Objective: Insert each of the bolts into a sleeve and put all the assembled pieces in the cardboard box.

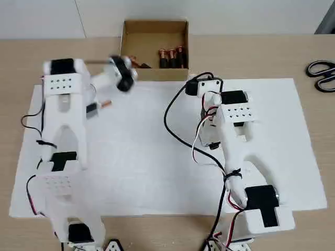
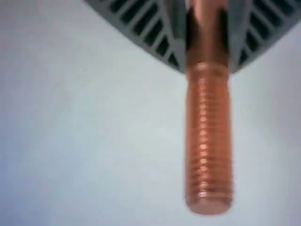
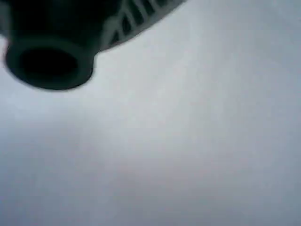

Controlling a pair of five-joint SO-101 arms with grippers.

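White sheet (image 1: 157, 162), bolt (image 2: 208, 141) clamped in left pincer (image 2: 207, 35)

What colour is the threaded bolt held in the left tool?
Copper-orange, shiny metal; the threaded copper bolt shows best in the left wrist view.

Wired arms (image 1: 236, 116), scissors (image 1: 321, 75) suggest a lab bench (image 1: 272, 56).

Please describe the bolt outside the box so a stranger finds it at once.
Over the white sheet, the left gripper, near the cardboard box, clamps a bare copper bolt, threads showing. The pieces in the box wear dark sleeves; the right gripper holds only a black sleeve.
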